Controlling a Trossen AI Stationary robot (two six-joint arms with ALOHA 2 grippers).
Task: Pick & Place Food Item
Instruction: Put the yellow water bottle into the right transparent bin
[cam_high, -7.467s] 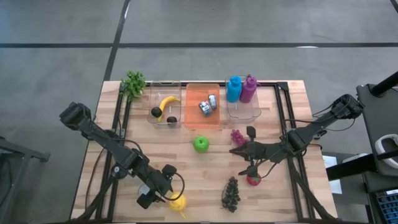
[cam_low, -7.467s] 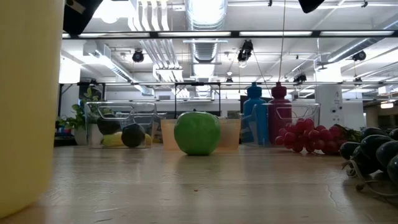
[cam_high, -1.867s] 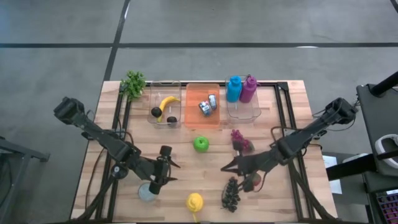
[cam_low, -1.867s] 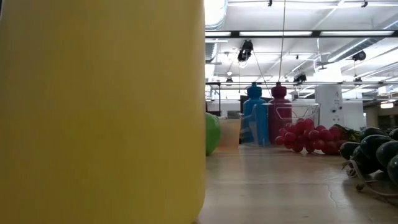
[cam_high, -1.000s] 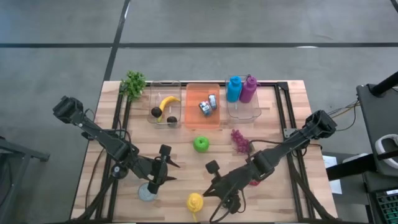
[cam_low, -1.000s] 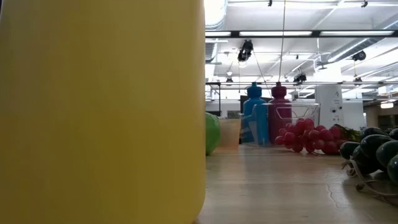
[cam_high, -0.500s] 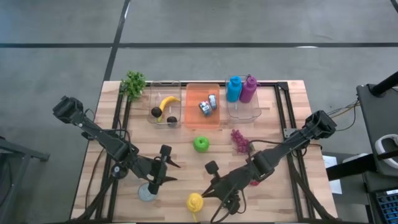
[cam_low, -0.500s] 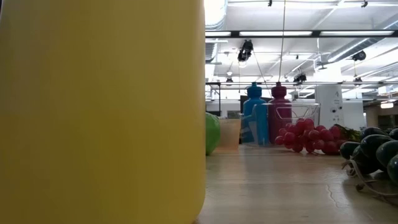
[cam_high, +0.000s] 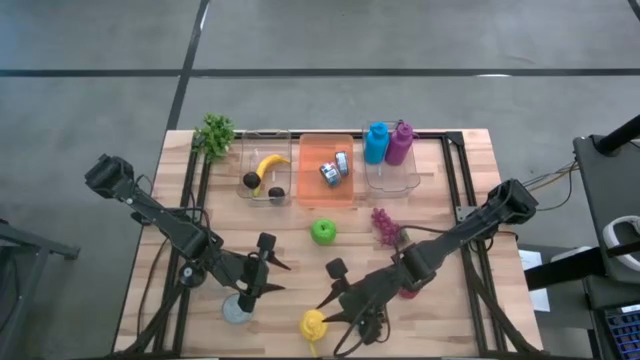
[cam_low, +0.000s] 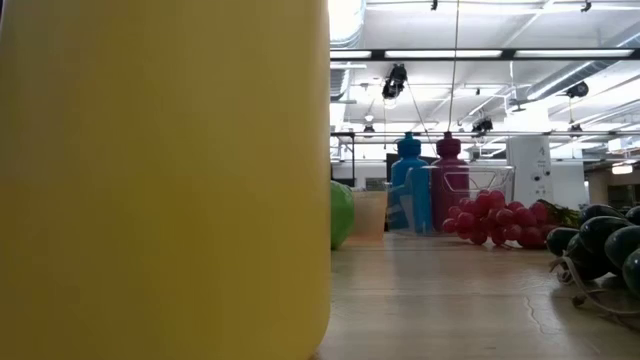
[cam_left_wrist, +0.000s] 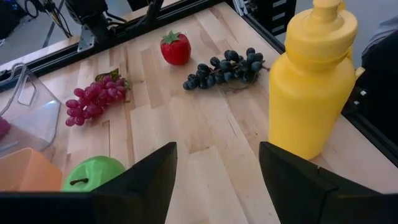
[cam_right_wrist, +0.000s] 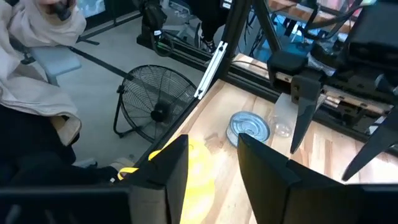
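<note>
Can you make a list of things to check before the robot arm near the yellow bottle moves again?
1. Yellow bottle standing upright: ok.
2. Right gripper lined up with the bottle: ok, it sits right beside it in the high view.
3. Right fingers apart enough to fit around the bottle: not yet, the gap between them is still too narrow.
4. Bottle held by the right gripper: no.
5. Left gripper out of the way: ok, it is open and off to the side above the tin can.
6. Black grapes clear of the bottle: ok.
</note>
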